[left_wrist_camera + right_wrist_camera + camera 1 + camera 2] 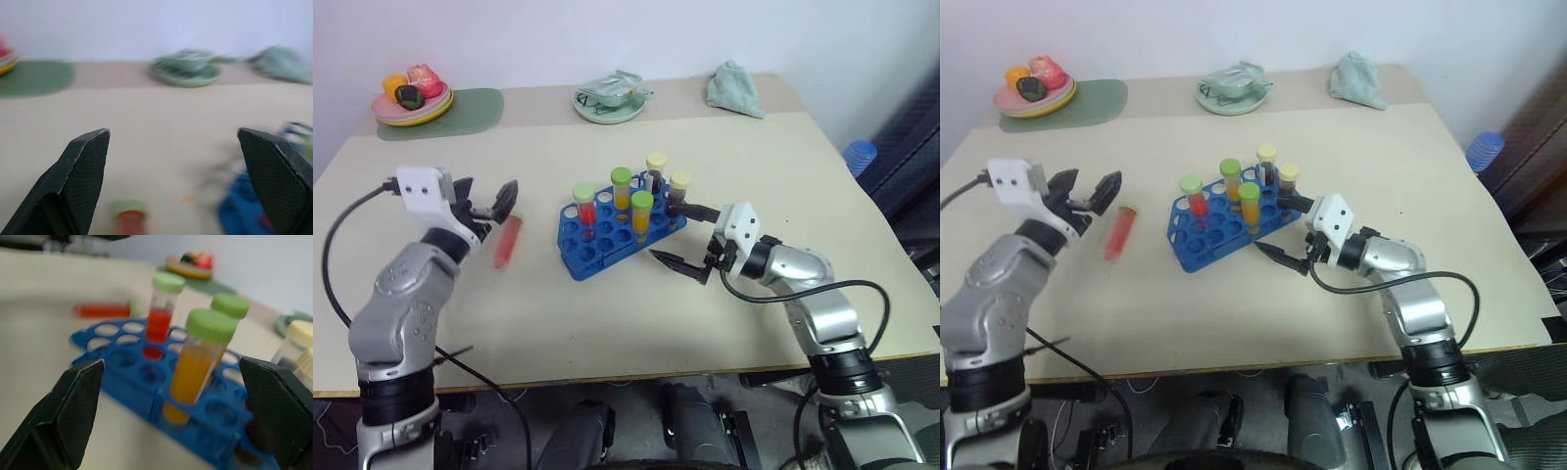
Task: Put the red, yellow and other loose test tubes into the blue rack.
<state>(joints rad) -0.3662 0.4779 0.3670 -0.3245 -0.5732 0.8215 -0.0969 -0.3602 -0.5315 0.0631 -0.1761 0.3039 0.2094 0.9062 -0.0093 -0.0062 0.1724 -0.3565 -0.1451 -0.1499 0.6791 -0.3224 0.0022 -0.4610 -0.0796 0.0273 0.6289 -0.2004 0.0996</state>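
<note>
Beige table [607,323] | loose red tube [508,241] just beyond spread left fingers [506,201]

A beige worktop [636,313] carries, at its far edge well beyond either claw, a plate of toy fruit [412,96] on a dark green mat [475,110], a pale green dish [609,100] holding crumpled material, and a bunched green cloth [734,88]. A blue object [860,155] sits off the worktop's right side.
</note>
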